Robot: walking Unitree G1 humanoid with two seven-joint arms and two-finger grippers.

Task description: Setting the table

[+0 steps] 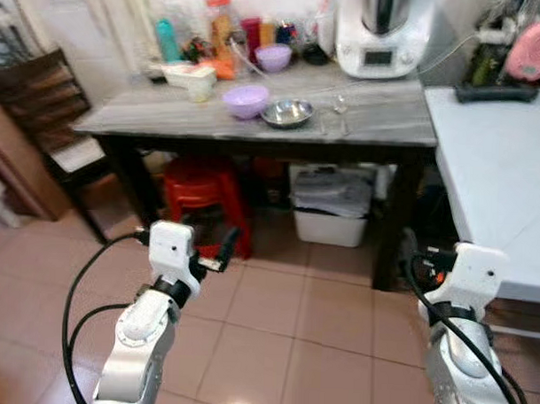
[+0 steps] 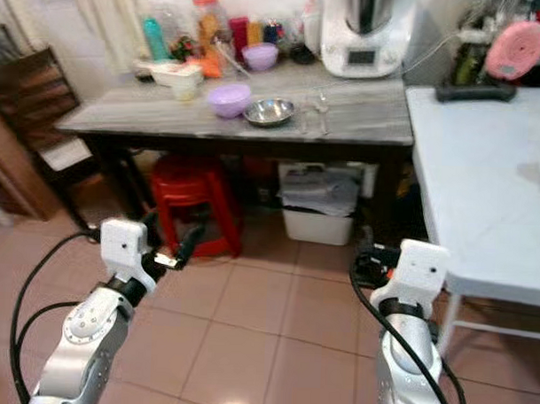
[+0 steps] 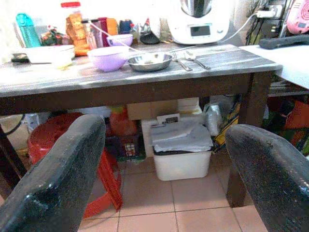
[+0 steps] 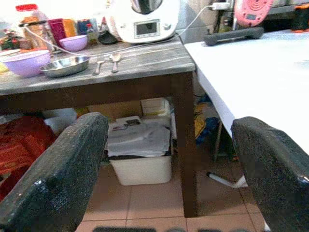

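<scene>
Nearest, the left end effector [image 3: 159,179] and right end effector [image 4: 169,179] are held spread wide above the tiled floor [image 1: 292,345], touching nothing. Farther off, a purple bowl [image 1: 245,100], steel bowl [image 1: 287,112] and cutlery [image 4: 106,62] are seen on the grey tabletop [image 1: 388,117].

Likely a home kitchen: food processor [image 1: 382,29], bowls [image 1: 245,100] on table [image 1: 379,126].

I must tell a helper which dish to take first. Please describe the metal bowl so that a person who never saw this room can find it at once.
Look at the dark wooden table against the wall, with the white kitchen machine at its back. Near the front edge, about the middle, stands the steel bowl, between a lilac plastic bowl and a fork and spoon. It alone is shiny metal and shallow.
</scene>
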